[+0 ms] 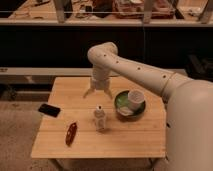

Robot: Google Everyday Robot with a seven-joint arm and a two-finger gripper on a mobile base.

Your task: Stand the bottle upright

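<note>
The small whitish bottle (100,119) stands upright near the middle of the wooden table (135,142), cap on top. My gripper (99,92) hangs above and slightly behind it, clear of the bottle, with its two fingers spread apart and nothing between them. The white arm reaches in from the right.
A green bowl (122,107) holding a white cup (135,97) sits right of the bottle. A red elongated object (71,133) lies at the front left, and a black phone (49,110) near the left edge. A dark shelf unit stands behind the table.
</note>
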